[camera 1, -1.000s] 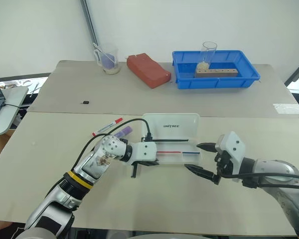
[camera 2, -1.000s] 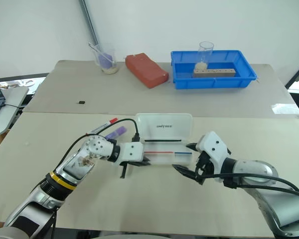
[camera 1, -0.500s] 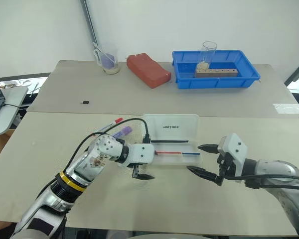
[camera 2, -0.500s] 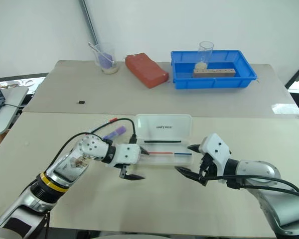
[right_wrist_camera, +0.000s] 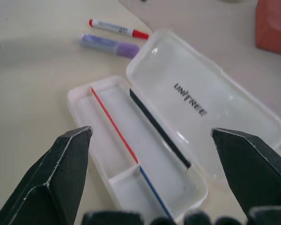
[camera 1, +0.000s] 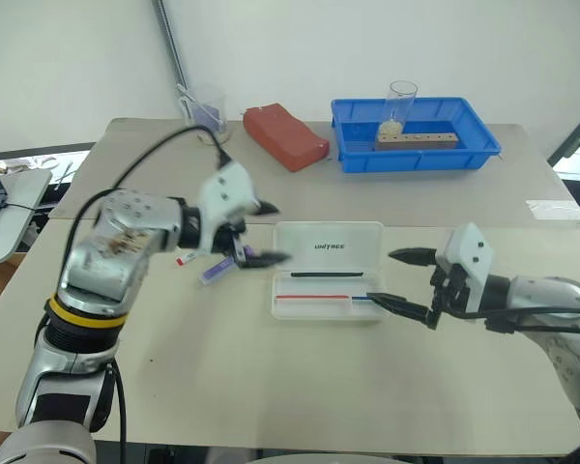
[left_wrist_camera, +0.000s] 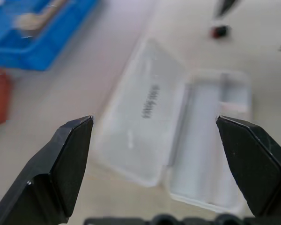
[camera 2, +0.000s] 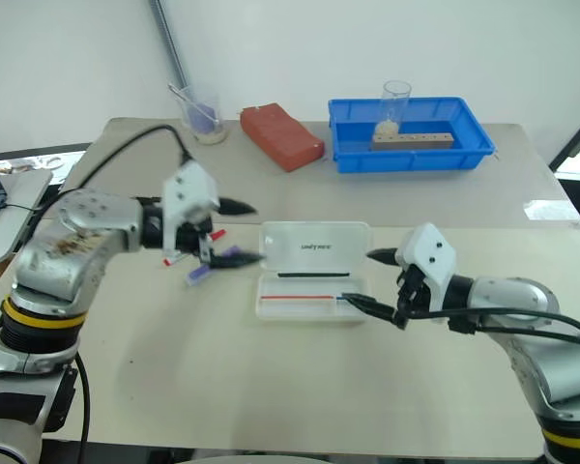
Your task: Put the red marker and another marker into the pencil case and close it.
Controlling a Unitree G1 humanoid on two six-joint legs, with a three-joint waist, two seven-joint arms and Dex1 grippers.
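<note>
Case (camera 1: 327, 271): lies open on the near table, lid flat on the far side with "UNITREE" lettering up, tray on the near side.
Case contents: a thin red strip (right_wrist_camera: 114, 123) and a thin blue strip (right_wrist_camera: 152, 188) end to end along the tray, a black strip (right_wrist_camera: 158, 128) by the hinge.
Red marker (right_wrist_camera: 118, 28): on the table outside the case, off its left end, lying flat; partly hidden by the left gripper in the head views.
Purple marker (right_wrist_camera: 108, 45): on the table just beside the red marker, nearly parallel to it, between it and the case; not in the case.
Left gripper (camera 1: 263, 232): raised above the table over the two markers, fingers spread wide, empty; it points toward the case.
Right gripper (camera 1: 406, 280): at the case's right end, fingers spread wide, empty; the lower fingertip (camera 1: 379, 301) sits at the tray's right edge, contact unclear.
Blue tray (camera 1: 418, 135): on the far table, holding a wooden block and a clear cup.
Red block (camera 1: 288, 135): left of the blue tray, on the far table.
Beaker (camera 1: 208, 111): far left of the red block.
</note>
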